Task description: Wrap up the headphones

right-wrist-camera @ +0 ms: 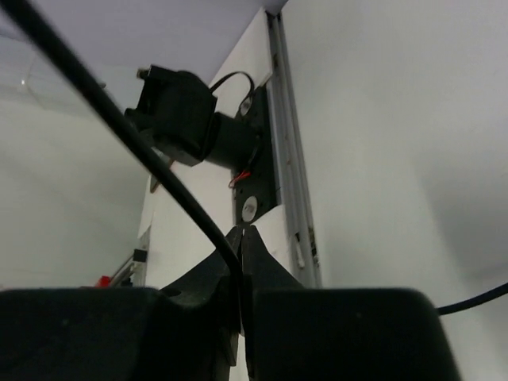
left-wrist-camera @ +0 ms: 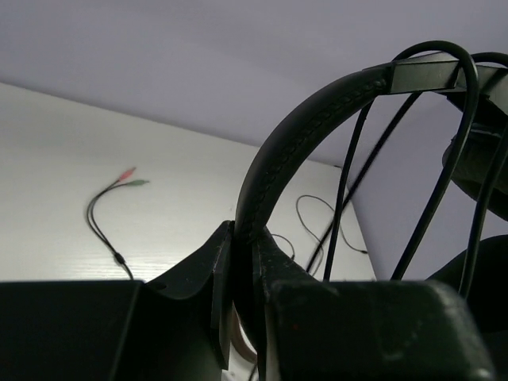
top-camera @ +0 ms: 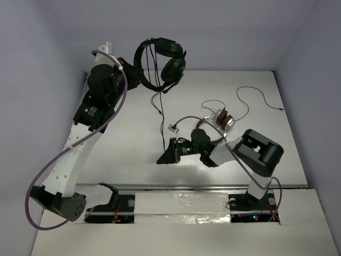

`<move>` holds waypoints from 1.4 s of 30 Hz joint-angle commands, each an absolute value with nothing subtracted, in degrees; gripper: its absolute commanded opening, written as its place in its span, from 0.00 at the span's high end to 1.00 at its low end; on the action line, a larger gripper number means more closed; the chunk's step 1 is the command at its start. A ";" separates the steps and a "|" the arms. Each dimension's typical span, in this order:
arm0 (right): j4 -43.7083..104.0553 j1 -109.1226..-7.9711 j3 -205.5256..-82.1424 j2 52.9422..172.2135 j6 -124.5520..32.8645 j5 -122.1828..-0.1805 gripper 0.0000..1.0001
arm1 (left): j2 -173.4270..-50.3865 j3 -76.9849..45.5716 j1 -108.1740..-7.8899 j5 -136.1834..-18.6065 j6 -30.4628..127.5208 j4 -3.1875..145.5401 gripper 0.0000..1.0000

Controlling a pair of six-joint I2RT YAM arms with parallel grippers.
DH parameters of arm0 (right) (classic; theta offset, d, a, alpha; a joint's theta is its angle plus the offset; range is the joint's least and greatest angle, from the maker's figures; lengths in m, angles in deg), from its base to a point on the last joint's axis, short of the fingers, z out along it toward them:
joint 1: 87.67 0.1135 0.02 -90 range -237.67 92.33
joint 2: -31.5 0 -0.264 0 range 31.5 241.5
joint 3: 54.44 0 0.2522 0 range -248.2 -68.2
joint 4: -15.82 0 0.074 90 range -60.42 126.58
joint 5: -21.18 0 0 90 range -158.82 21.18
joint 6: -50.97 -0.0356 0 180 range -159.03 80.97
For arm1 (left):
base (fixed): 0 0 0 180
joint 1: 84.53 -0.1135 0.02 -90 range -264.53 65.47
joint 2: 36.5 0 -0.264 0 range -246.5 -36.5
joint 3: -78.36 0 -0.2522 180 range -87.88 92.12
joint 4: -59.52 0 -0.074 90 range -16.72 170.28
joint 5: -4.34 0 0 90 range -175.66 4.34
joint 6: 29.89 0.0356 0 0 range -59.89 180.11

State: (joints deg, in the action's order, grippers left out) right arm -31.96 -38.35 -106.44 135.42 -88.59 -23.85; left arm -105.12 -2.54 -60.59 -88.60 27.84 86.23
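Above the table (top-camera: 133,133), back-left | left gripper (left-wrist-camera: 242,238) clamped shut on the headphones (top-camera: 170,58) | right gripper (right-wrist-camera: 240,238) pinching the cable (top-camera: 161,122), fully closed

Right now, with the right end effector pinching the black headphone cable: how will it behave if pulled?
Likely floppy: the cable hangs in a thin, slightly wavy line from the headphones to the right end effector. Probably light, so it should follow easily. Thin and smooth-looking, it may slide through the pinch rather than drag the headphones.
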 commanded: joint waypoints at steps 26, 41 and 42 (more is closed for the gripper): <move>59.00 -18.42 -135.77 101.28 -58.56 -62.39 1.00 | -103.74 -25.64 -48.07 -126.27 30.05 99.71 1.00; 68.24 -30.11 -148.26 102.60 -49.05 -67.78 1.00 | -101.01 -29.34 -41.03 -107.44 38.76 106.32 1.00; 68.77 -30.11 -148.70 103.30 -48.87 -65.77 1.00 | -101.27 -28.99 -41.03 -109.54 37.79 106.33 1.00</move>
State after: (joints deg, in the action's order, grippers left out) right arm 67.18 -30.53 -144.60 102.85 -51.37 -70.93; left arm -102.10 -28.74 -41.09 -109.19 38.70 106.89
